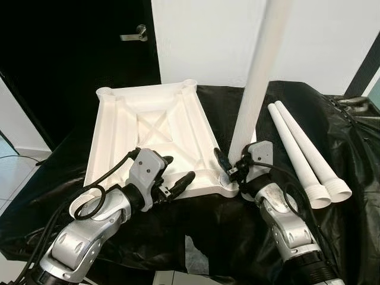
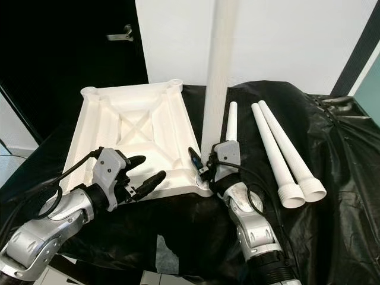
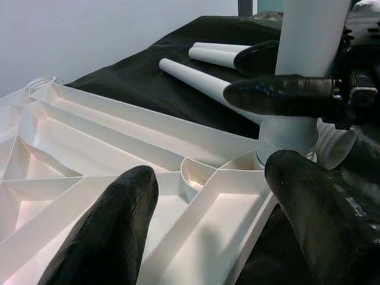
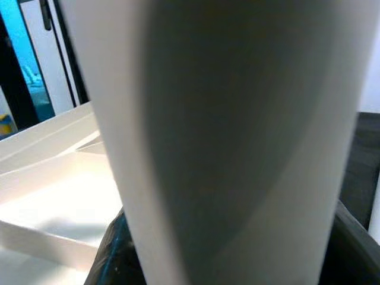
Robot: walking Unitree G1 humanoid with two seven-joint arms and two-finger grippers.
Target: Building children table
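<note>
The white table top (image 1: 151,133) lay upside down on a black sheet (image 1: 332,142), with its ribbed underside facing up. One white table leg (image 1: 252,95) stood upright in the corner socket (image 1: 228,187) nearest to the right arm, leaning slightly. No leg stood in the two far corner sockets (image 1: 105,92). Three loose legs (image 2: 279,151) lay on the sheet to the right of the top, side by side.

The right gripper (image 1: 233,161) was reaching forward from below, and its black fingers were closed around the bottom part of the upright leg, just above the socket. The left gripper (image 1: 176,173) hovered low over the near edge of the table top, pointing toward the standing leg, with its fingers (image 3: 107,231) spread wide and holding nothing.
</note>
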